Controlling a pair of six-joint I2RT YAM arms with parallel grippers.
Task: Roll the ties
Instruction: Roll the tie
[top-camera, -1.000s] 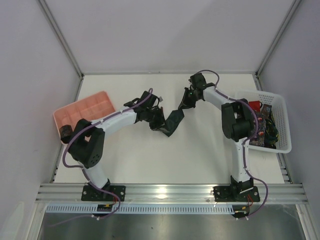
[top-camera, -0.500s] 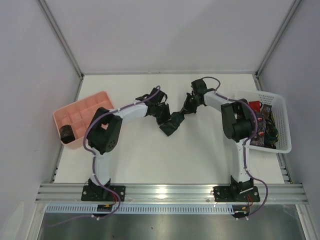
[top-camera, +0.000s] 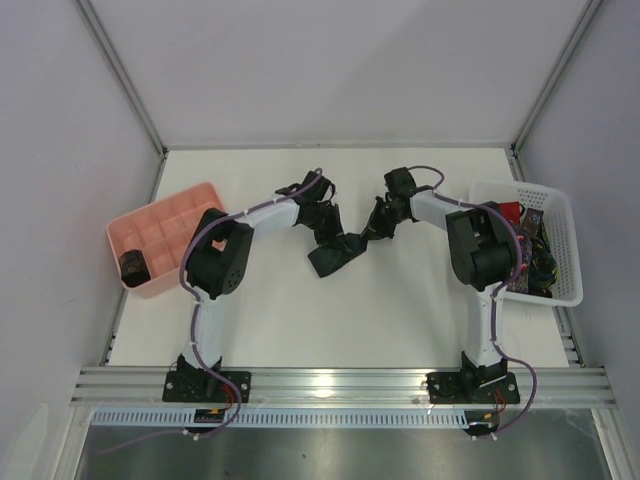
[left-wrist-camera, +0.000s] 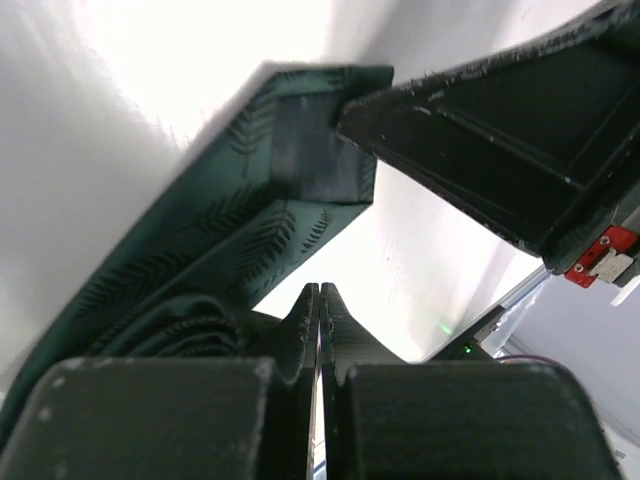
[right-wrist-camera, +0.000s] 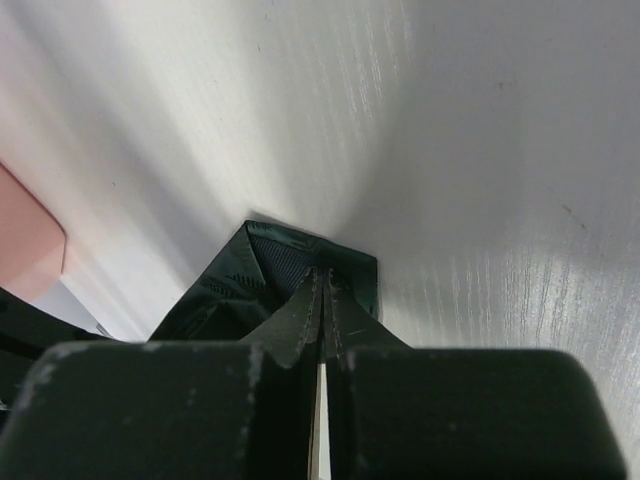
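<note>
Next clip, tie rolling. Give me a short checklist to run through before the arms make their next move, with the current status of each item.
1. Left gripper clamped on the green tie: ok.
2. Right gripper clamped on the same tie: ok.
3. Tie stretched straight between them: not ok, it is folded.
4. Coil begun: cannot tell.
5. Pink tray has free compartments: ok, only one rolled tie inside.
</note>
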